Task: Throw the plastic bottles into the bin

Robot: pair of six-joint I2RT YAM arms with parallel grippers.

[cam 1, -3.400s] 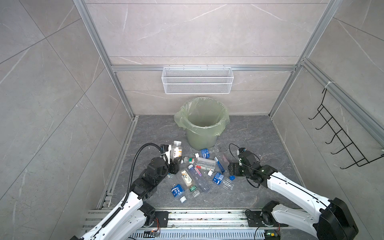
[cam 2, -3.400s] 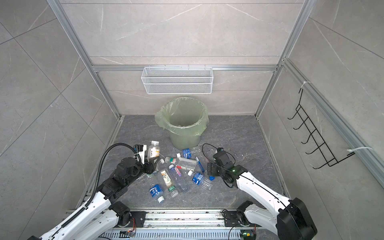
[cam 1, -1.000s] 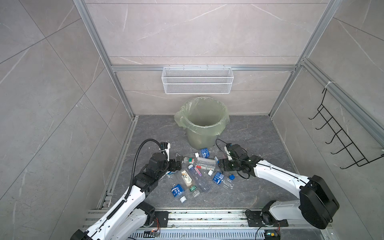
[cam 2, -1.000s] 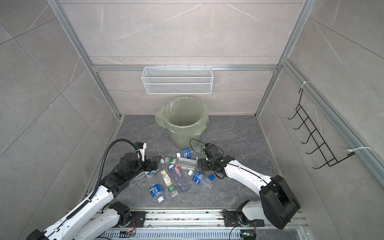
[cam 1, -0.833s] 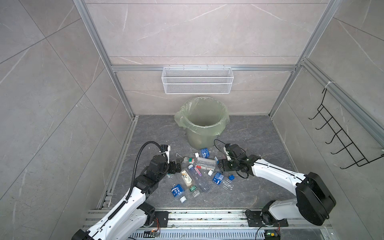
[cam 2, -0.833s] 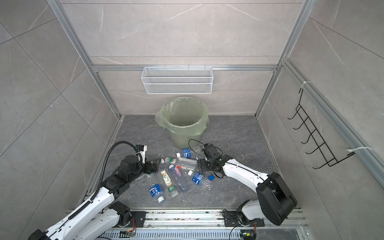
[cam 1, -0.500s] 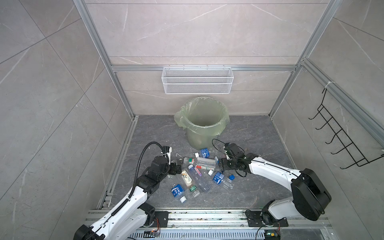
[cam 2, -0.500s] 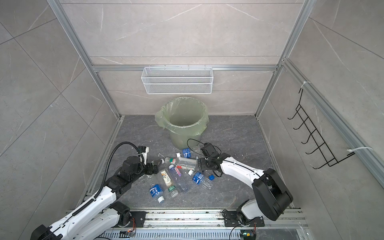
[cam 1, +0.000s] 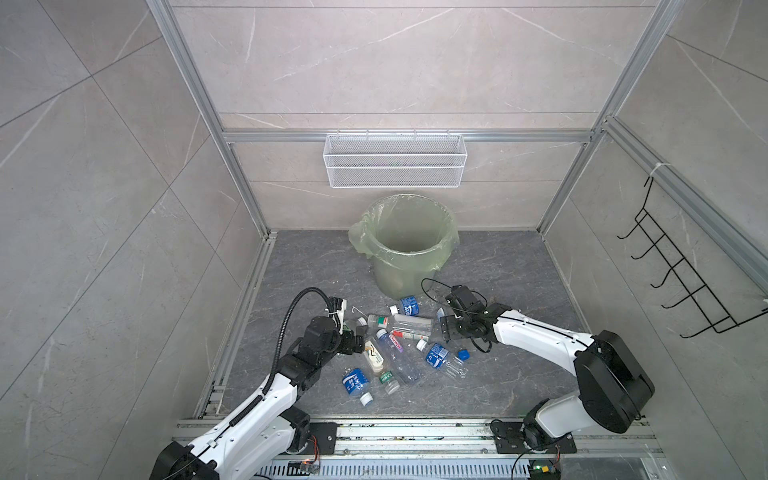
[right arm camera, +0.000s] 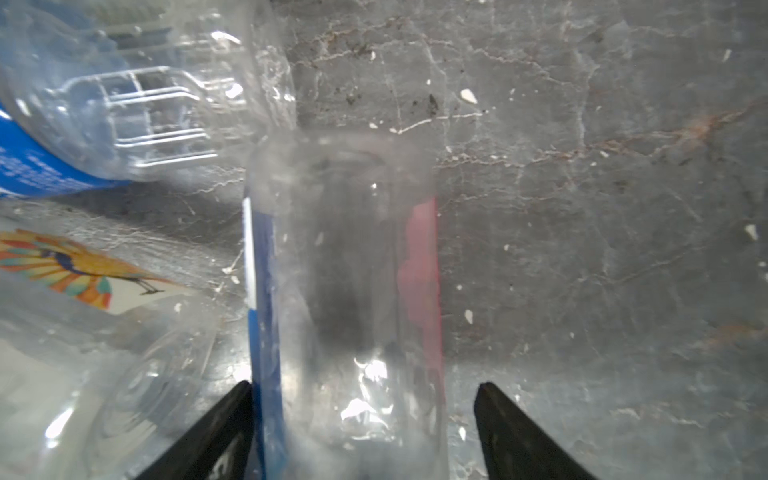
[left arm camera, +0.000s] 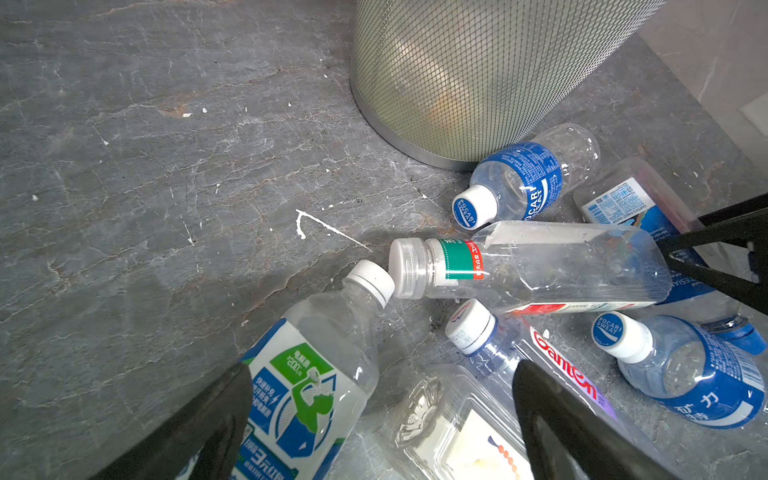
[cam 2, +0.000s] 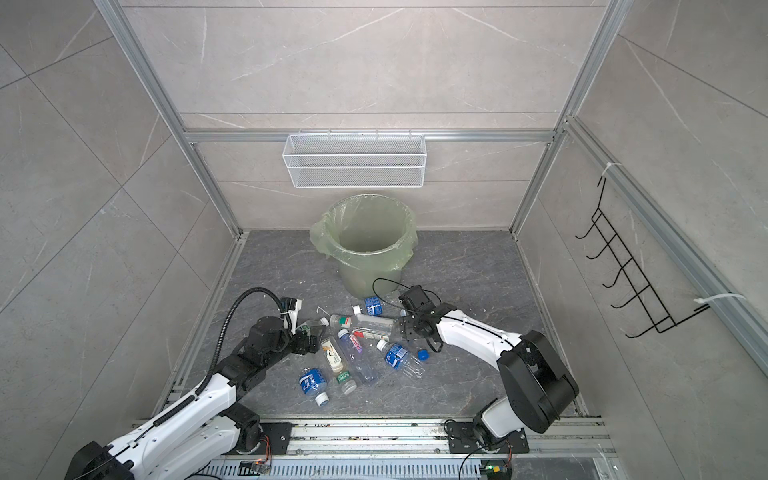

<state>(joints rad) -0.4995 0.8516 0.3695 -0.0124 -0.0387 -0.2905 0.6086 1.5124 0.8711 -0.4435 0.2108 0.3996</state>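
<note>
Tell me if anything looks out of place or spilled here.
The plastic bottles lie scattered on their sides on the floor, some overlapping, in front of the bin rather than in it. One blue-labelled bottle rests against its base. No spill or breakage shows.

plastic bottles [cam 1: 437, 356] strewn on grey floor [cam 1: 519, 286], lined bin [cam 1: 399, 276] behind

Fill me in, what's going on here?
Both arms are down at the plastic bottles scattered on the floor in front of the bin. The left tool is wide open, low over a green-and-blue-labelled bottle. The right tool has its jaws either side of a clear blue-and-red-labelled bottle, with a gap showing on one side, so nothing is gripped yet.
</note>
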